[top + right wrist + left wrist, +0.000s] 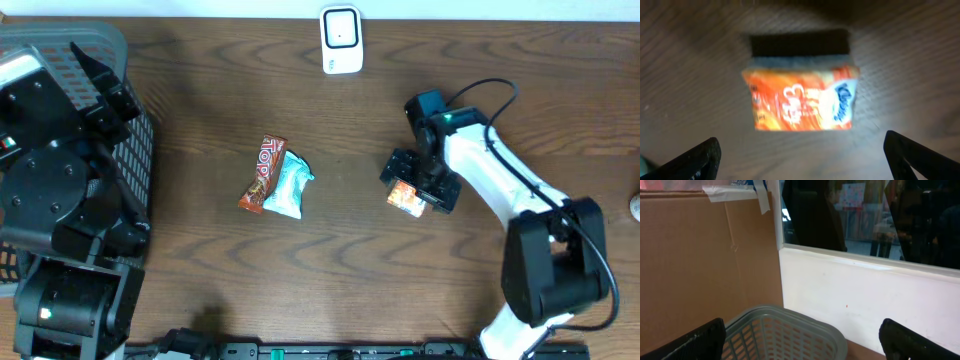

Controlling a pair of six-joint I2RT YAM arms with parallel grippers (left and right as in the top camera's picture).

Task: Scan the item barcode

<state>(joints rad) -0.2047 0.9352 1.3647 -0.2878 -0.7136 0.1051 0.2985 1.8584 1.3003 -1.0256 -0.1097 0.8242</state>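
My right claw (802,157): spread wide, grasping nothing.
Orange packet (801,100): flat on the table (690,60) beneath it; print blurred, perhaps a snack.
My left claw (800,340): spread, above the basket (790,316).

Legible markings: none

Left of centre in the overhead view, the red-brown candy bar wrapper (262,173) shows a white geometric pattern. In the centre of the right wrist view, the orange packet (802,99) carries white and blue lettering too blurred to read.
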